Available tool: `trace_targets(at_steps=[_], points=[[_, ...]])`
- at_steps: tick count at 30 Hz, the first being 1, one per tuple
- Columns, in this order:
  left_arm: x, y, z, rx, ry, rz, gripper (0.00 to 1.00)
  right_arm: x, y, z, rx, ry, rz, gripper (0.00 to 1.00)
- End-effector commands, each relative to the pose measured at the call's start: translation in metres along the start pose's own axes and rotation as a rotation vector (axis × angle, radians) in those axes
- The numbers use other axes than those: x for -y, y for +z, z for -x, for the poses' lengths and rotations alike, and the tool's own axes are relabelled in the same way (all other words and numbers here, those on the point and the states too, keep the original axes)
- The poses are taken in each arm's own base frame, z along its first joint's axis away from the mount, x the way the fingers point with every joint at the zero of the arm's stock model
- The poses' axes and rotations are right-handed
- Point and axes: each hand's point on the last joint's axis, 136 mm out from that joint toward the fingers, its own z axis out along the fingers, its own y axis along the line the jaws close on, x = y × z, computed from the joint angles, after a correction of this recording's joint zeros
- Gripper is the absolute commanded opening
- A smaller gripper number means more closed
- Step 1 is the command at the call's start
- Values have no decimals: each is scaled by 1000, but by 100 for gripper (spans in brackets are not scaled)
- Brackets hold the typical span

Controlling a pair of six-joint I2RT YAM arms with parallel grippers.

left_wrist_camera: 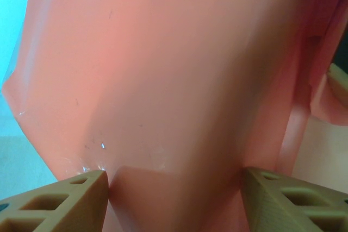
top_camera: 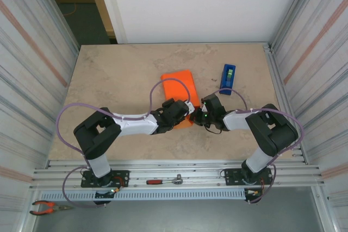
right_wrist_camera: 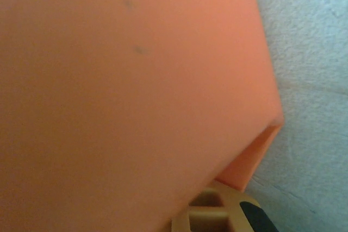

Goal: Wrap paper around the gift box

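Beige stone-patterned table between ribbed metal walls, white panel behind. Near mid-table, the paper, bright orange, folded into a thick packet; gift box out of sight, presumably inside that fold, though not confirmable. Off to the right, apart from the packet, a blue tape dispenser. At the packet's near edge, left gripper and right gripper meeting almost nose to nose. From the left wrist, tan fingertips set wide on either side of a bulging orange face, both touching it and the left one denting it: reads as a clasp across the paper-covered bundle. Right gripper closed tight, one finger tucked just below an overhanging orange flap; impossible to tell whether any paper edge is pinched in it. Looks like the folding step, with the sheet drawn over the box and the near side not yet closed. Calls next for pressing the loose flap flat against the bundle without letting the clasp slip, then reaching for the tape to fix it; thin sheet likely to crease or spring back if released early.
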Motion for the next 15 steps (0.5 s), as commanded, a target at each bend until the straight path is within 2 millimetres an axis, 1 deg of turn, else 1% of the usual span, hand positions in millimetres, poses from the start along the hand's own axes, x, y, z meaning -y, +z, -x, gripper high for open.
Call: trace_targets(at_steps=[1,5,10,12,15], points=[[28,4,-21,-56,65,-76,65,5,5,-6,-2,18,-7,0],[28,3,-20,-54,65,-77,65,2,-1,-8,1,18,3,0],[29,2,-21,-54,67,-78,65,1,-16,-7,25,-9,-17,0],[29,2,-20,-52,66,-79,65,4,-16,-10,19,-12,-26,0],[27,2,-17,-45,63,-78,64,11,-11,-18,-4,-11,-37,0]])
